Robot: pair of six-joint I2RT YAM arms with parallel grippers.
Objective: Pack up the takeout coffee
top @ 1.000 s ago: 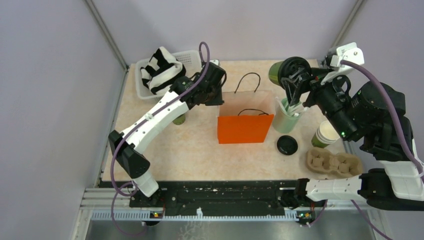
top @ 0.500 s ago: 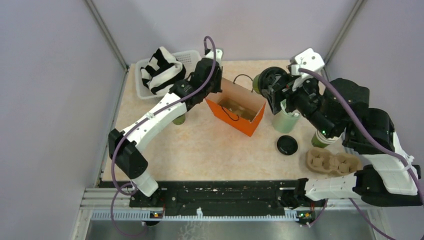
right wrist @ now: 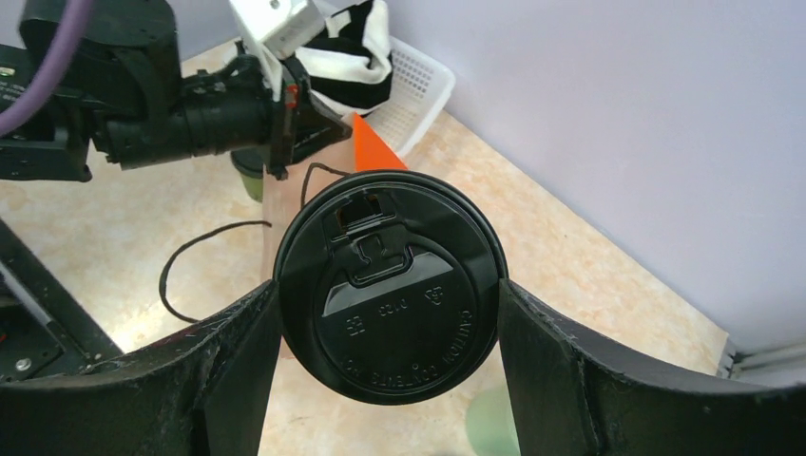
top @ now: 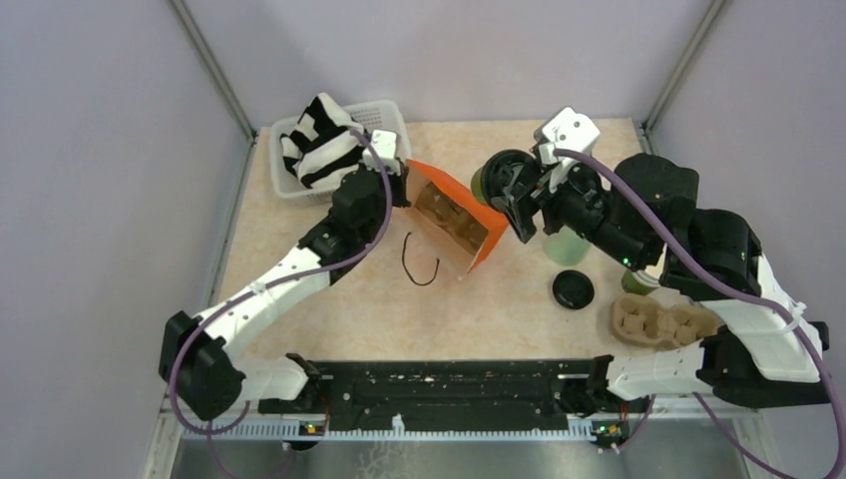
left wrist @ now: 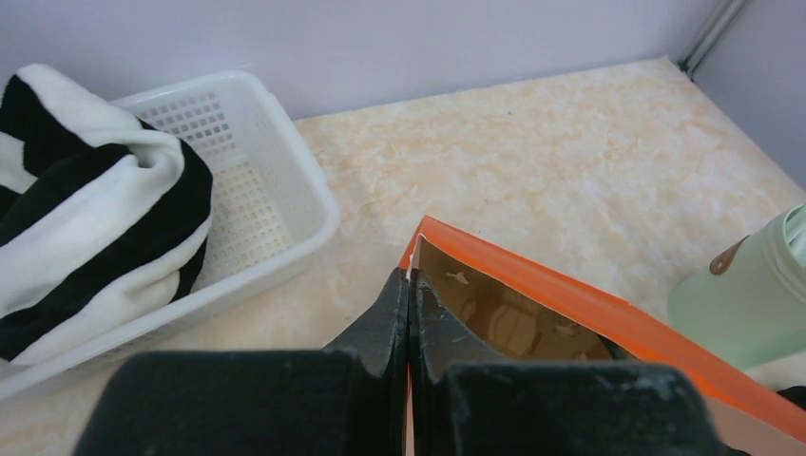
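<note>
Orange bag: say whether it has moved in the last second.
Yes. The orange bag has tipped and shifted left, toward the white basket.

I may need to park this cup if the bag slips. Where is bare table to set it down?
Barest is the near centre of the table, between the orange bag, the loose black lid and the front rail. The back strip right of the white basket is also free. The right side is crowded: mint tumbler, lid, cup carrier.
</note>
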